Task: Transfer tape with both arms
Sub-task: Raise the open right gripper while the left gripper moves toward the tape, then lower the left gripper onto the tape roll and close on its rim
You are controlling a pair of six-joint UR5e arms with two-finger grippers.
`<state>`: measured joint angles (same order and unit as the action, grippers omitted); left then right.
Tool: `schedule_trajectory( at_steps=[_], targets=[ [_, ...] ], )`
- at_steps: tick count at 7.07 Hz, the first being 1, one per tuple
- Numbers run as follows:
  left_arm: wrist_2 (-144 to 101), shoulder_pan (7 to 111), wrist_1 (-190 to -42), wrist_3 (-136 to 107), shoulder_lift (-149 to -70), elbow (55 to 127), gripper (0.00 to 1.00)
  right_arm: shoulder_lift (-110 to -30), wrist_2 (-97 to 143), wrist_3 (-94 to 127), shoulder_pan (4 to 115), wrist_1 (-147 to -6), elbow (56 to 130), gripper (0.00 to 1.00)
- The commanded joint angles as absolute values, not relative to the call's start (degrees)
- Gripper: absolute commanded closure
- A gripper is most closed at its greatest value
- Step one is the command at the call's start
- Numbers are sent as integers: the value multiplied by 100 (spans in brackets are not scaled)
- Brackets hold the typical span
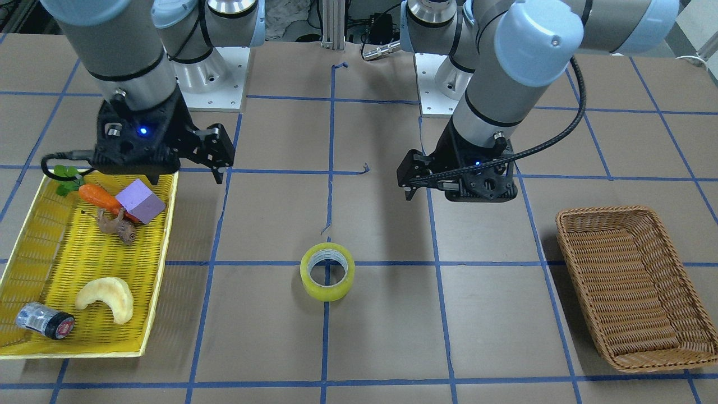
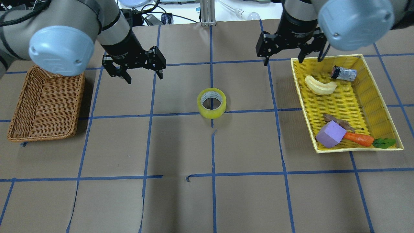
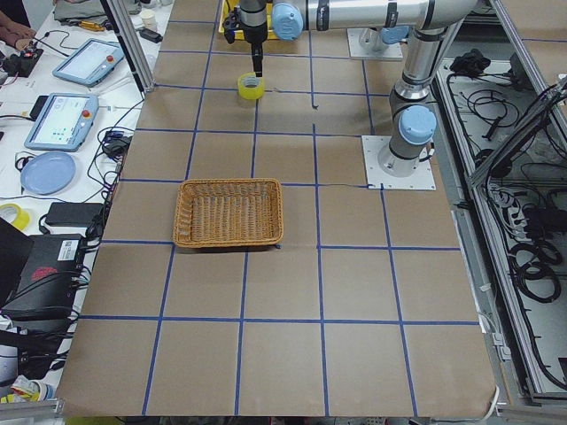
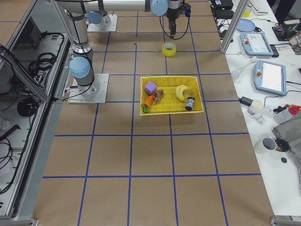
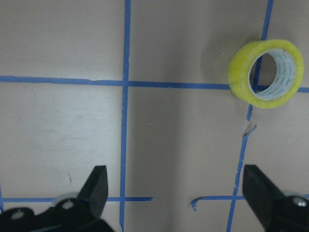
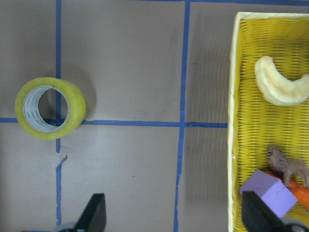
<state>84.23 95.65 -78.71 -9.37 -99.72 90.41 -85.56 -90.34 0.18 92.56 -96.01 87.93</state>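
The tape, a yellowish roll with a whitish core, lies flat on the brown table at a blue line crossing near the middle. It also shows in the front view, the left wrist view and the right wrist view. My left gripper is open and empty, hovering to the left of the roll; in the front view it is on the right. My right gripper is open and empty, hovering between the roll and the yellow tray's far corner. Neither gripper touches the roll.
A brown wicker basket sits at the left of the overhead view. A yellow tray at the right holds a pale crescent food toy, a small jar, a purple block, a carrot and a brown toy animal.
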Motion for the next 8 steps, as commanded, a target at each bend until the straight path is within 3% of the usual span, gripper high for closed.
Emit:
schedule_trajectory(
  at_steps=[1,8],
  targets=[
    [8411,10044,-7340,-1344,-10465,9070,0,-8929,-8992,-273,8974,-9650,9044,0],
    [8463,10617,-5405,-1855,-12180,9079,0,-8947,-9026,-229,9000,-9756,9035,0]
  ],
)
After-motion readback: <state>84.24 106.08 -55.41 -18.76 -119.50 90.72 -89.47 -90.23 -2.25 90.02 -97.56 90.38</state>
